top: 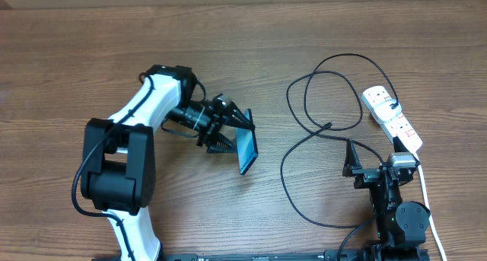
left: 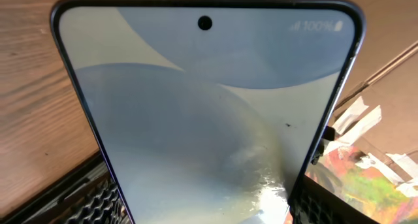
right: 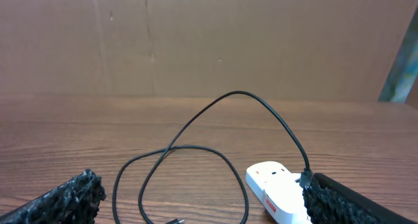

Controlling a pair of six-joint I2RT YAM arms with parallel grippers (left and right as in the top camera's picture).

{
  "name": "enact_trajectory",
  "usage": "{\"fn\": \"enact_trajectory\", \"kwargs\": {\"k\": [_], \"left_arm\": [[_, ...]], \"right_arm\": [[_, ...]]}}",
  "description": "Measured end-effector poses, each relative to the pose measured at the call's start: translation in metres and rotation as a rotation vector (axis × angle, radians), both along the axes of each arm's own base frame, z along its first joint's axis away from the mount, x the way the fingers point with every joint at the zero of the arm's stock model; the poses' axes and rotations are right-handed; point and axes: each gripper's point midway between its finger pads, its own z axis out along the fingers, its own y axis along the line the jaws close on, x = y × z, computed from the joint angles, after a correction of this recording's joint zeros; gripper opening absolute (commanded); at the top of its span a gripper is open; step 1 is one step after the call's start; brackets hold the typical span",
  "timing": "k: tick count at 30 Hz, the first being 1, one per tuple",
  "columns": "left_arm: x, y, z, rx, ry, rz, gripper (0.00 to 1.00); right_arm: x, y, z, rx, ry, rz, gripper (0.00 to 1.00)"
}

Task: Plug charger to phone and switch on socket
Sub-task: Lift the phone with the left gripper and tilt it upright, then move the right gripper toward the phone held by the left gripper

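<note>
My left gripper (top: 230, 133) is shut on the phone (top: 247, 151) and holds it on edge above the table's middle. In the left wrist view the phone (left: 209, 106) fills the frame, its light blue screen lit and showing 100%, with my fingers (left: 206, 208) clamped on its two long edges. The charger cable (top: 319, 116) loops on the table at the right, and its connector tip (right: 175, 221) lies free. The socket (top: 389, 116), a white power strip with a white plug in it, lies at the far right. My right gripper (top: 373, 160) is open and empty just before the strip (right: 277, 191).
The strip's white cord (top: 426, 196) runs down the right side past the right arm's base. The cable loop (right: 183, 178) lies beyond my right fingers (right: 209, 211). A brown cardboard wall (right: 209, 41) stands behind the table.
</note>
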Motion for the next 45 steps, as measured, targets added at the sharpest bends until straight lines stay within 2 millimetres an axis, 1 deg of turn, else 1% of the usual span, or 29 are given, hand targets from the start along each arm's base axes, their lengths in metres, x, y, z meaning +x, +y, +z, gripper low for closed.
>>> {"fn": "enact_trajectory", "kwargs": {"k": [9, 15, 18, 20, 22, 25, 28, 30, 31, 33, 34, 37, 39, 42, 43, 45], "left_arm": [[0.004, 0.021, 0.0, 0.002, -0.021, 0.024, 0.34], [0.003, 0.024, -0.005, 0.03, -0.036, 0.006, 0.31], [0.004, 0.025, -0.007, 0.037, -0.052, 0.0, 0.31], [0.005, 0.025, -0.008, 0.041, -0.067, -0.002, 0.31], [0.008, 0.025, -0.01, 0.042, -0.087, -0.003, 0.31], [0.012, 0.025, -0.013, 0.049, -0.102, 0.004, 0.32], [0.015, 0.025, -0.014, 0.056, -0.101, 0.014, 0.32], [0.016, 0.025, -0.014, 0.058, -0.096, 0.018, 0.32], [0.016, 0.025, -0.014, 0.06, -0.089, 0.02, 0.31], [0.016, 0.025, -0.014, 0.064, -0.079, 0.028, 0.31], [0.017, 0.025, -0.015, 0.064, -0.076, 0.031, 0.31], [0.021, 0.023, -0.013, 0.052, -0.067, 0.051, 0.31], [0.023, 0.021, -0.011, 0.04, -0.062, 0.063, 0.31], [0.027, 0.019, -0.007, 0.017, -0.054, 0.083, 0.31], [0.028, 0.018, -0.006, 0.01, -0.053, 0.088, 0.31], [0.029, 0.017, -0.004, -0.002, -0.042, 0.095, 0.31]], "right_arm": [[0.0, 0.0, 0.0, 0.0, 0.0, 0.0, 1.0], [0.0, 0.0, 0.0, 0.0, -0.001, 0.0, 1.0], [0.0, 0.001, 0.007, 0.0, -0.03, 0.009, 1.0], [-0.001, 0.011, 0.009, 0.001, -0.035, 0.066, 1.0], [-0.003, 0.026, 0.008, 0.013, -0.03, 0.152, 1.0], [-0.014, 0.061, 0.008, 0.115, -0.006, 0.361, 1.0], [-0.038, 0.102, 0.001, 0.324, 0.116, 0.629, 1.0], [-0.059, 0.123, -0.004, 0.458, 0.231, 0.78, 1.0], [-0.067, 0.129, -0.004, 0.5, 0.269, 0.834, 1.0], [-0.078, 0.137, -0.003, 0.57, 0.328, 0.901, 1.0], [-0.08, 0.138, -0.002, 0.592, 0.343, 0.913, 1.0], [-0.08, 0.139, 0.009, 0.679, 0.354, 0.917, 1.0], [-0.08, 0.138, 0.019, 0.689, 0.322, 0.929, 1.0], [-0.081, 0.138, 0.027, 0.703, 0.299, 0.936, 0.99], [-0.08, 0.138, 0.027, 0.707, 0.302, 0.935, 0.99], [-0.079, 0.137, 0.016, 0.735, 0.356, 0.907, 0.99]]}}
